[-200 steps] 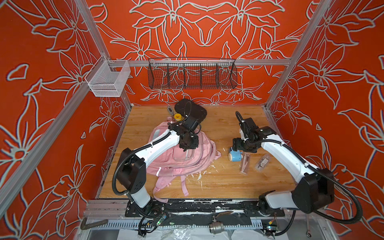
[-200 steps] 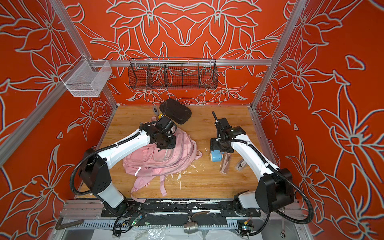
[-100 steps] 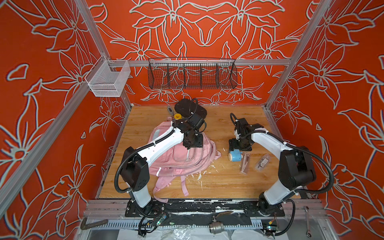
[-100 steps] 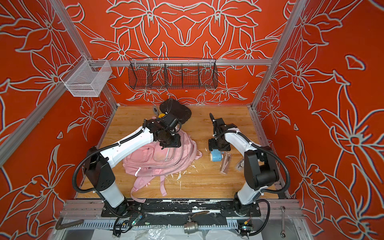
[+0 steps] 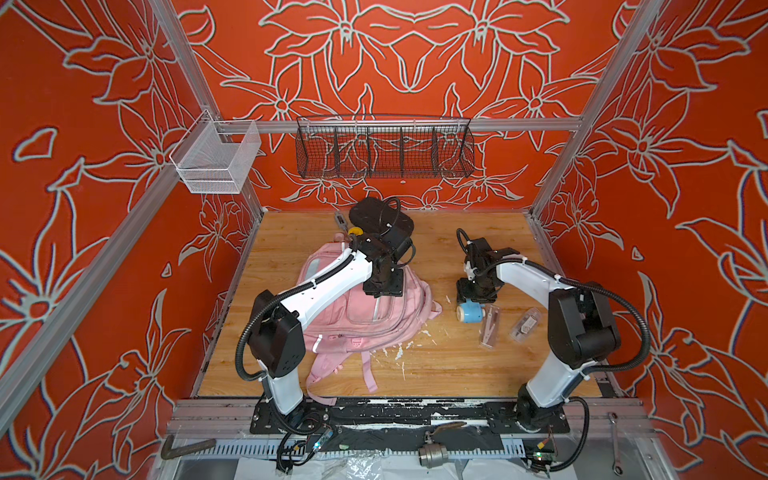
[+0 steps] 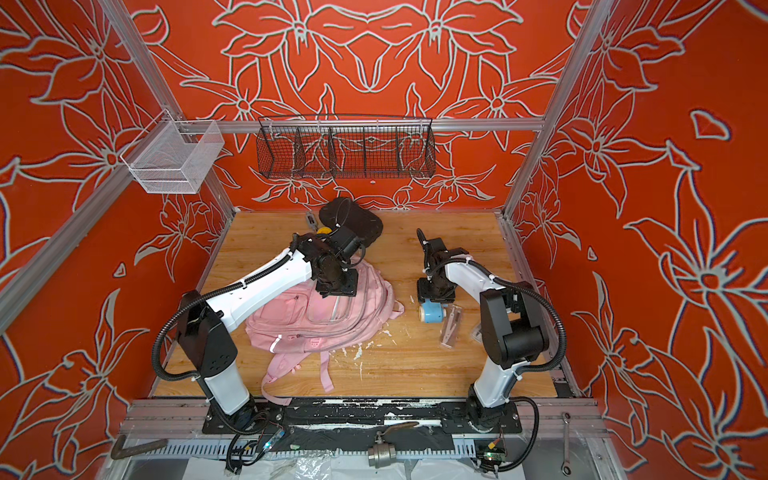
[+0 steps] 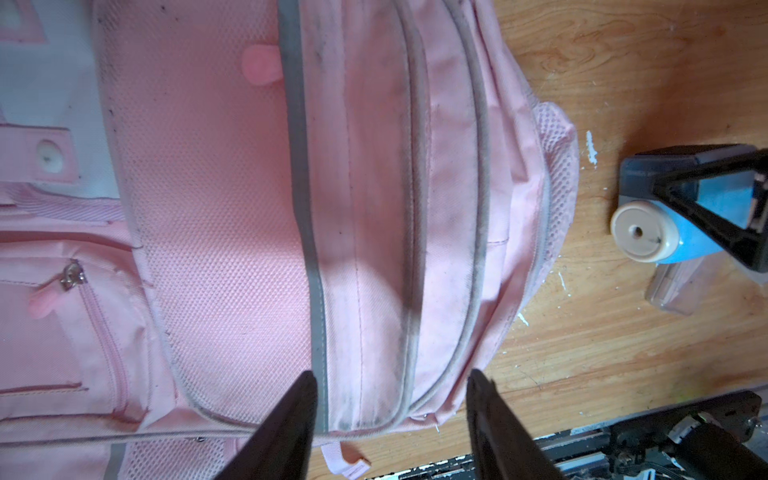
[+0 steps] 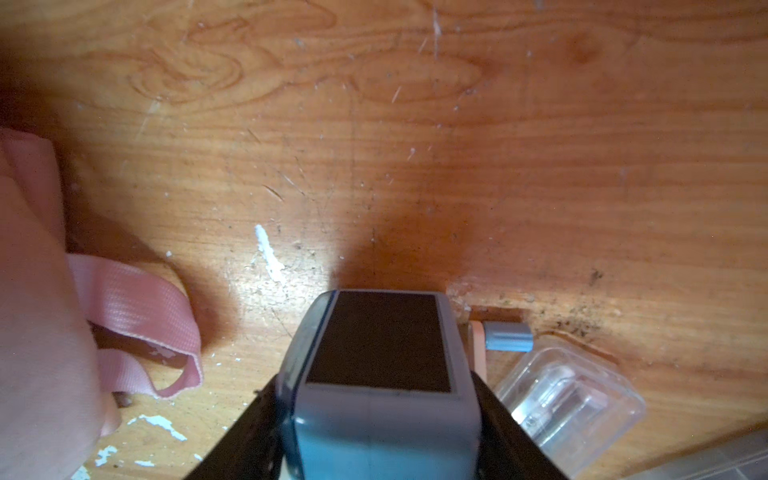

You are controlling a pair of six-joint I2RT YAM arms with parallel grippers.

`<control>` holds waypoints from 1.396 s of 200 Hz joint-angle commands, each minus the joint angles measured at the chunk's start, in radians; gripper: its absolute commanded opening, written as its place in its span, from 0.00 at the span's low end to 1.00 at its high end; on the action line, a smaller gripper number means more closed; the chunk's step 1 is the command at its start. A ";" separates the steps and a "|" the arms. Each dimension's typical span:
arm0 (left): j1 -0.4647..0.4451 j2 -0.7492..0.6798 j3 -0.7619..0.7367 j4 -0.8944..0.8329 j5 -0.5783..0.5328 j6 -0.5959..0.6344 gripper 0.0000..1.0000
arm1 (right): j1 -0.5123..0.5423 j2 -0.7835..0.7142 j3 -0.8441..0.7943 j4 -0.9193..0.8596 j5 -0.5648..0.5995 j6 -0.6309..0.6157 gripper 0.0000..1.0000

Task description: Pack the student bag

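Observation:
The student bag (image 5: 365, 316) (image 6: 307, 320) lies flat on the wooden floor, a pale pink backpack with grey piping and zipped pockets. My left gripper (image 5: 382, 289) (image 7: 392, 376) hovers over its right part, open, its dark fingers (image 7: 291, 415) spread above the fabric (image 7: 232, 208) and holding nothing. To the right of the bag a blue pencil sharpener (image 5: 471, 311) (image 6: 432, 312) (image 7: 665, 232) lies on the floor. My right gripper (image 5: 476, 297) (image 8: 376, 390) points down on it, one finger tight against each side of the blue-grey body (image 8: 378, 415).
Two clear plastic packs (image 5: 488, 330) (image 5: 525, 324) lie just right of the sharpener. A black case (image 5: 380, 216) and a yellow item (image 5: 354, 230) sit behind the bag. A black wire basket (image 5: 384, 147) and a white one (image 5: 216, 160) hang on the walls. Straps (image 5: 368, 374) trail forward.
My right gripper has come down onto the sharpener and closed on its sides. My left gripper has opened and stayed in place over the bag.

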 commanded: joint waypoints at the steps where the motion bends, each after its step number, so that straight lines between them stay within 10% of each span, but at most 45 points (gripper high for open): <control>1: -0.006 0.021 0.030 -0.075 -0.034 -0.015 0.58 | -0.005 0.009 0.016 -0.012 -0.024 0.004 0.58; 101: -0.062 0.252 0.253 -0.287 -0.138 0.007 0.59 | -0.005 -0.201 0.148 -0.085 -0.086 0.051 0.43; 140: -0.063 0.274 0.257 -0.368 -0.214 -0.019 0.31 | -0.004 -0.262 0.168 -0.071 -0.182 0.107 0.43; 163: -0.062 0.221 0.216 -0.306 -0.190 0.005 0.00 | -0.002 -0.282 0.169 -0.040 -0.259 0.163 0.42; 279: 0.097 -0.388 -0.176 0.197 0.107 0.095 0.00 | 0.212 -0.199 0.164 0.257 -0.384 0.450 0.40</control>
